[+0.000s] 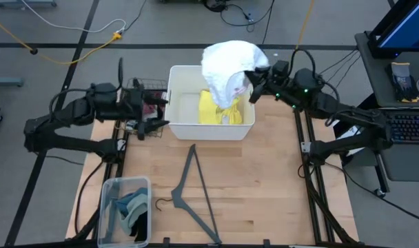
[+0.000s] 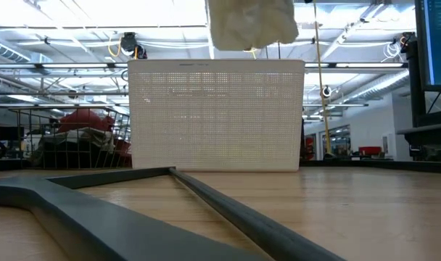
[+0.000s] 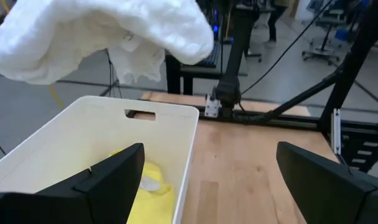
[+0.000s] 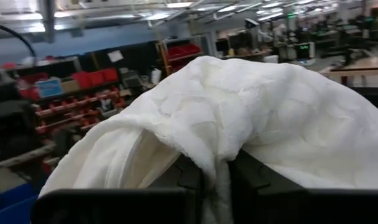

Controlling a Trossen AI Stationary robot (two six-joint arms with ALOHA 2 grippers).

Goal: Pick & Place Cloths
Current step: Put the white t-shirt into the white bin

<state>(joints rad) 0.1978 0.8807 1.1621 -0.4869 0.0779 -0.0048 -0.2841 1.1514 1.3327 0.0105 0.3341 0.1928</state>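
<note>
A white cloth (image 1: 229, 63) hangs above the white bin (image 1: 178, 127), with my right gripper (image 4: 221, 186) shut on it. The gripper reaches in from the table's right (image 1: 254, 77). In the low view the white cloth (image 2: 249, 22) is clear of the bin's top edge (image 2: 217, 65). A yellow cloth (image 1: 220, 109) lies crumpled on the bin's floor, also seen in the left wrist view (image 3: 148, 193). My left gripper (image 3: 214, 180) stands open at the bin's left side (image 1: 158, 118) with nothing between its fingers. My right gripper pinches a gathered fold of the white cloth (image 4: 221, 163) between its two fingers. The fingers come in about level from the table's right. The cloth drapes over both fingers (image 4: 257, 180) and hangs slack, lifted clear above the bin.
A wire basket (image 1: 146, 91) holding a maroon cloth stands just left of the bin. A clear tub (image 1: 125, 210) with several cloths sits at the front left. A dark grey hanger (image 1: 192, 193) lies flat on the wooden table in front of the bin.
</note>
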